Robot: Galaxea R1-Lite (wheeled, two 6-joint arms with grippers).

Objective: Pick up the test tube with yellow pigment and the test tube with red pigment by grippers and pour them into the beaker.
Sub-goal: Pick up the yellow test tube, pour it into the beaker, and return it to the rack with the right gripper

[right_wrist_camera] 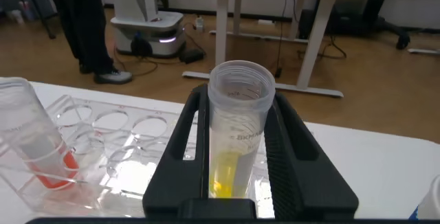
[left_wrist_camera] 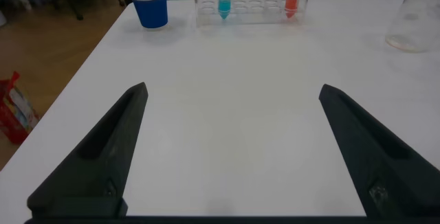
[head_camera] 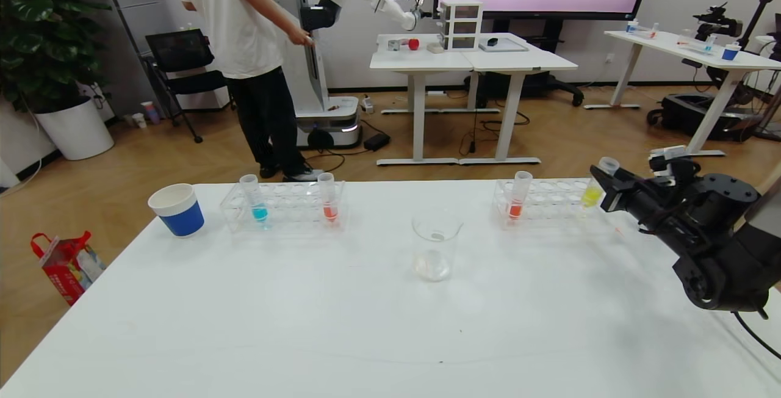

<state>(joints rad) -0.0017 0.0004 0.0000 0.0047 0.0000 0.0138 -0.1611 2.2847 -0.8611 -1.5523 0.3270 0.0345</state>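
The right gripper (right_wrist_camera: 237,162) is closed on the upright yellow tube (right_wrist_camera: 237,128); the beaker (head_camera: 435,245) lies well off toward the left gripper (left_wrist_camera: 230,148), which gapes empty.

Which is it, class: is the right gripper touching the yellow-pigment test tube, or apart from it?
Touching. The right wrist view shows the right gripper pressed against both sides of the test tube with yellow pigment.

I see the yellow tube (right_wrist_camera: 237,135) upright at the right end of the right rack, between my right claw (head_camera: 604,185) fingers. The red tube (head_camera: 518,195) stands upright at that rack's left end, and the clear beaker (head_camera: 435,246) stands on the table.
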